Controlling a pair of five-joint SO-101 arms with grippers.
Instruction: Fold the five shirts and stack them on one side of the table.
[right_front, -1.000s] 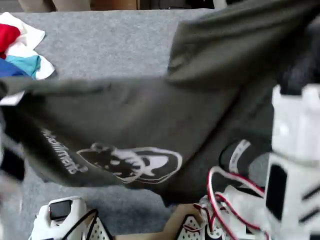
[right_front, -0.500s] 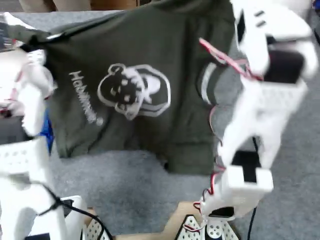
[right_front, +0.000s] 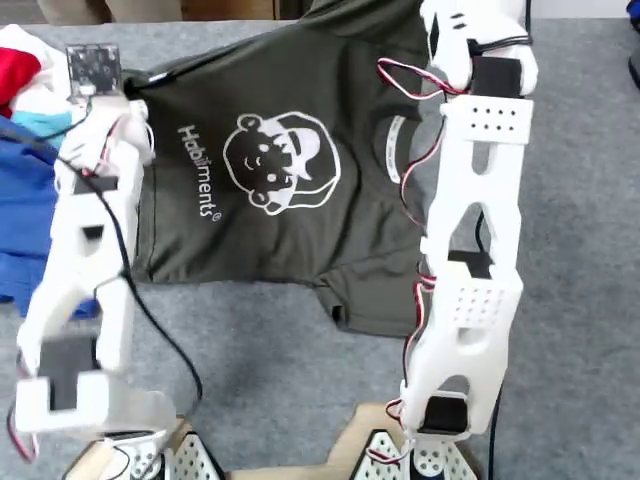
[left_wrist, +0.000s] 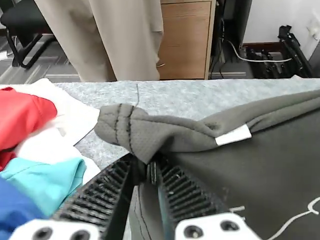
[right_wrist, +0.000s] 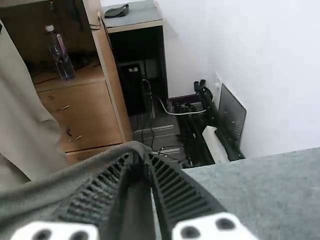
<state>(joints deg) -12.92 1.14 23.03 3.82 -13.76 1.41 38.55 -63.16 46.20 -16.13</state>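
Note:
A dark olive shirt with a white bear print is held spread face up across the far half of the grey table. My left gripper is at its far left corner. The left wrist view has that gripper shut on a bunched fold of the shirt. My right gripper is at the far edge of the table, over the shirt's far right corner. Seen from the right wrist, this gripper is shut on the olive fabric.
A loose pile of other shirts lies at the far left: red, teal and blue on white cloth. Bare grey table stretches along the right side. The arm bases stand at the near edge.
Both arms have swung away from the near edge, carrying the olive shirt with them. It hung across the near side before and now has its near part on the table and its far edge held up by both grippers, print up.

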